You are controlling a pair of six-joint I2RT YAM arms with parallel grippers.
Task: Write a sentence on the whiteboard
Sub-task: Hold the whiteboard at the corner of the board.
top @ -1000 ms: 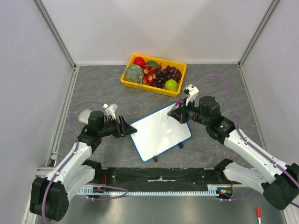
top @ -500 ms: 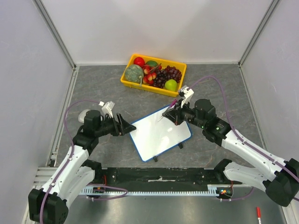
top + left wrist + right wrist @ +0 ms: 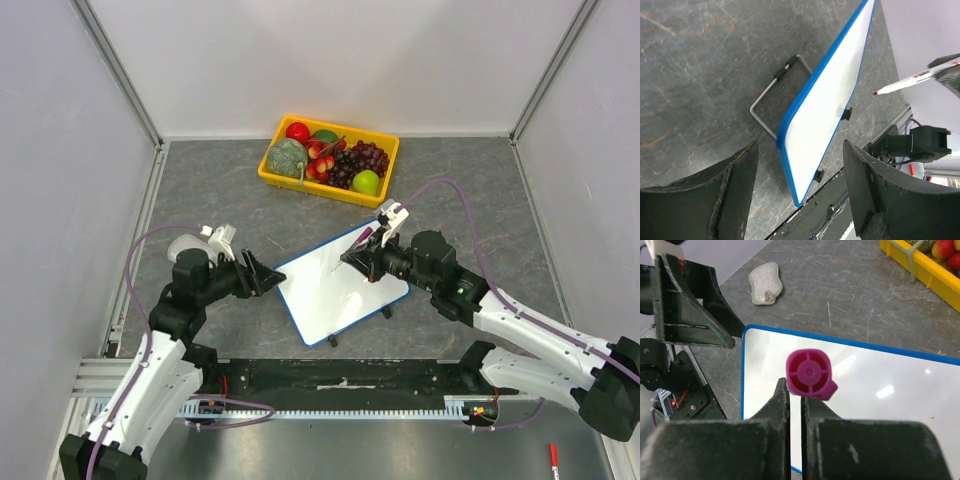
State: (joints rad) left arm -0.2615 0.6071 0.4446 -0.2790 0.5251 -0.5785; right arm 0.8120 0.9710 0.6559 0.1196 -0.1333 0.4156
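Note:
The whiteboard (image 3: 335, 295), white with a thin blue rim, lies tilted in the middle of the table; it also fills the left wrist view (image 3: 830, 110) and the right wrist view (image 3: 875, 405). No sentence is in view; the board's face shows plain white. My right gripper (image 3: 362, 255) (image 3: 795, 390) is shut on a pink marker (image 3: 356, 245) (image 3: 809, 374) over the board's far part. The marker's tip (image 3: 875, 93) hangs a little off the surface. My left gripper (image 3: 268, 278) (image 3: 800, 150) stands open just left of the board's left edge, holding nothing.
A yellow fruit basket (image 3: 392, 150) full of fruit stands at the back. A white pad (image 3: 183, 245) (image 3: 765, 282) lies by the left arm. The board's wire stand (image 3: 772, 100) sticks out beneath it. A red pen (image 3: 551, 457) lies at the bottom right.
My left gripper opened a little more and stayed by the board's left edge. My right gripper carried the marker left and nearer, over the board.

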